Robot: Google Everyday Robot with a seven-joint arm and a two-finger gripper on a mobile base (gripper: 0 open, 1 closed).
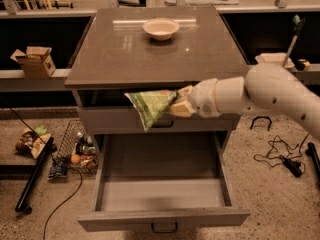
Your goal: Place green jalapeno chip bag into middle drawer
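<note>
The green jalapeno chip bag (151,106) hangs in the air in front of the top drawer front, above the back of the open middle drawer (162,194). My gripper (180,104) is shut on the bag's right end, with the white arm reaching in from the right. The middle drawer is pulled out wide, and its grey floor is bare. Its small dark loop handle (164,229) shows at the bottom edge.
A cream bowl (160,28) stands at the back of the cabinet top (125,59). The top drawer front (100,120) is shut. A cardboard box (35,60) sits on a shelf at left; clutter, a wire basket (75,151) and cables lie on the floor.
</note>
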